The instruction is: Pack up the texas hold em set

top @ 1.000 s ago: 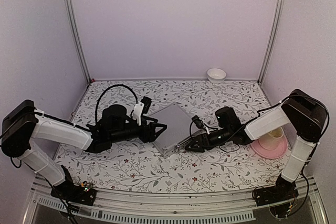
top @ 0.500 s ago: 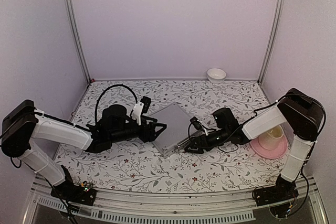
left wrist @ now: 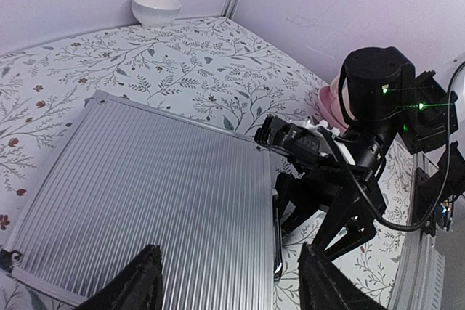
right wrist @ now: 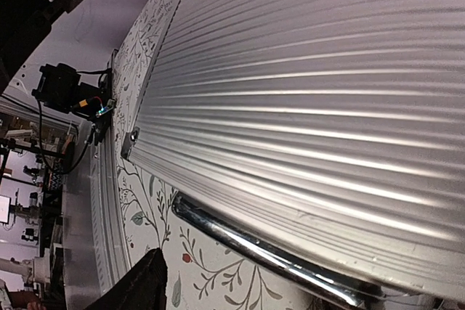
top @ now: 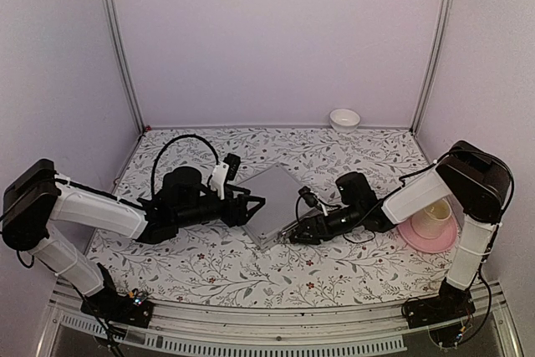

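Observation:
The silver ribbed briefcase lies shut and flat on the floral table; it also shows in the left wrist view and fills the right wrist view. Its chrome handle runs along the near right edge. My left gripper is open at the case's left side, its fingers spread over the lid without touching it. My right gripper is open and low at the handle edge, one finger beside the handle. Card decks, chips and the black button are out of view.
A small white bowl stands at the back wall. A cream cup on a pink plate sits at the right, behind my right arm. Lilac walls with metal posts close in the table on three sides.
My right gripper has crept a little left, closer to the case's handle edge. The left arm and the case have not moved.

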Robot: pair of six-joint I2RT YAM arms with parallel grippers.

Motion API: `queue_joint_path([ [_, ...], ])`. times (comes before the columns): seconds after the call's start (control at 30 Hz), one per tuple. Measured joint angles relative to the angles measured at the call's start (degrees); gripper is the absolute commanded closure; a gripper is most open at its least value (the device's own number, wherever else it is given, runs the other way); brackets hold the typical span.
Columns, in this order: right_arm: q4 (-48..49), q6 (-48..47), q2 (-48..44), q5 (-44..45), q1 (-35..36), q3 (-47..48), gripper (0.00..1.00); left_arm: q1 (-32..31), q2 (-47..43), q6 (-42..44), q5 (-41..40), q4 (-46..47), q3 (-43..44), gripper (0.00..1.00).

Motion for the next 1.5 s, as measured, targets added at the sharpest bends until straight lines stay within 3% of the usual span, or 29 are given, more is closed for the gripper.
queue_joint_path([
  [0.57,4.31,9.14,-0.87,-1.2,0.0,-1.07,0.37,0.0,0.0,-0.09,0.11,0.5,-0.22,0.36],
  [1.5,4.94,13.53,-3.23,-1.62,0.0,-1.16,0.39,0.02,0.0,-1.42,0.5,1.75,-1.51,0.36],
])
